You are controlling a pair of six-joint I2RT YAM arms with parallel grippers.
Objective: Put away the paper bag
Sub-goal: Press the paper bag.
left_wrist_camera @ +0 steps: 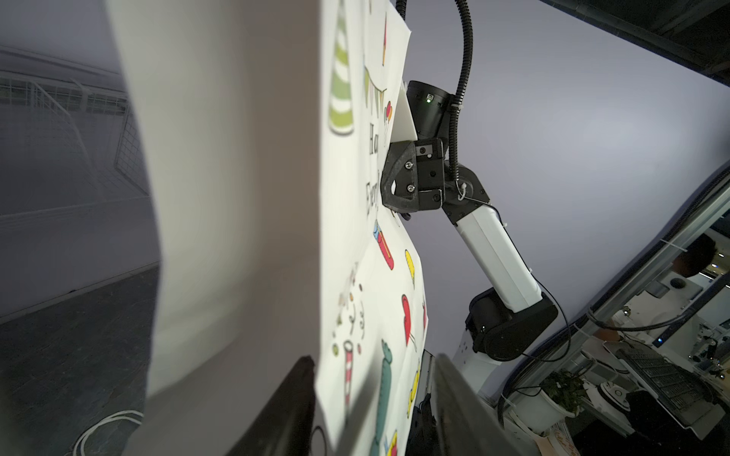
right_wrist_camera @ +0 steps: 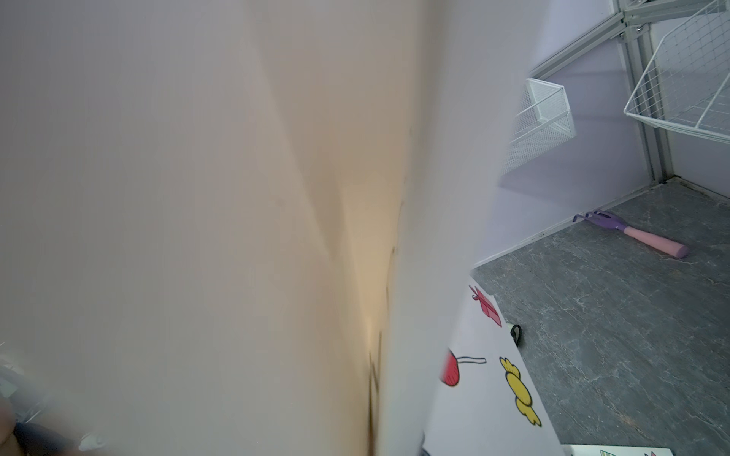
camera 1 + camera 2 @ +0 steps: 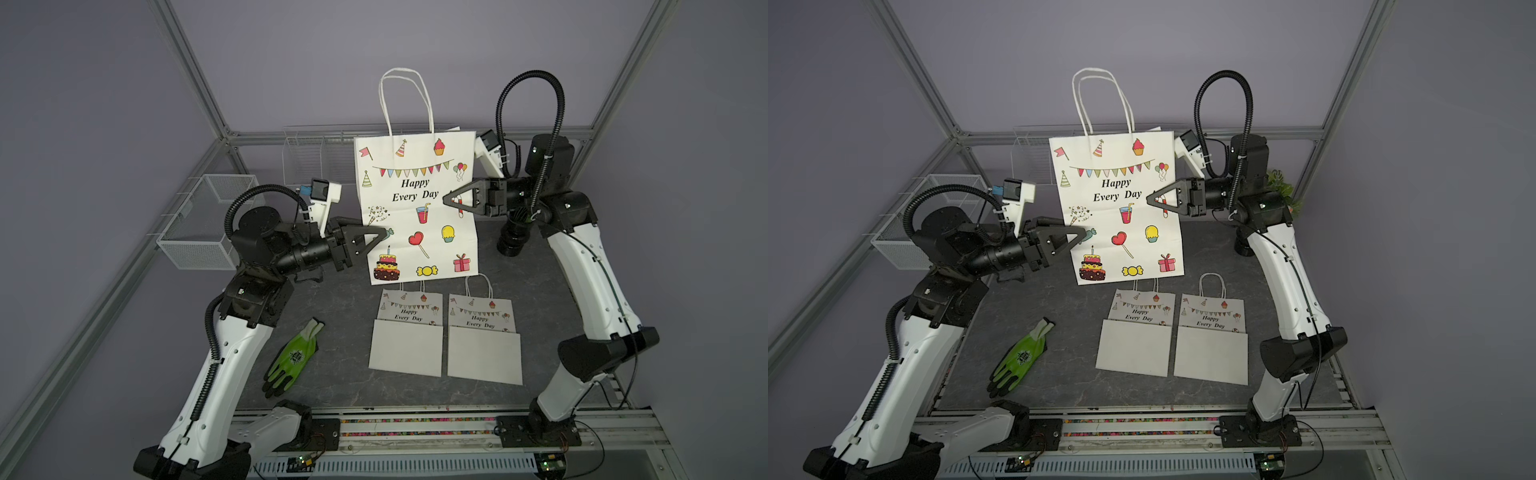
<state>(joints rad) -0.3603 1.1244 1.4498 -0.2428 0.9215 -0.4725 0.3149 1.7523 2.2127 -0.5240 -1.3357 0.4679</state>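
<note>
The paper bag [image 3: 415,216] is upright in the air above the surface [image 3: 340,307], with its handles up and its printed face toward the near side. Its base is clear of the surface. The right tool [image 3: 448,200] is clamped on the bag's right edge, about halfway up. The left tool [image 3: 385,232] straddles the left edge (in the left wrist view its fingers [image 1: 292,398] are apart with paper between them, not pinching it). Two folded bags [image 3: 406,345] lie flat side by side just near of it, and a green glove [image 3: 293,357] lies at near left.
</note>
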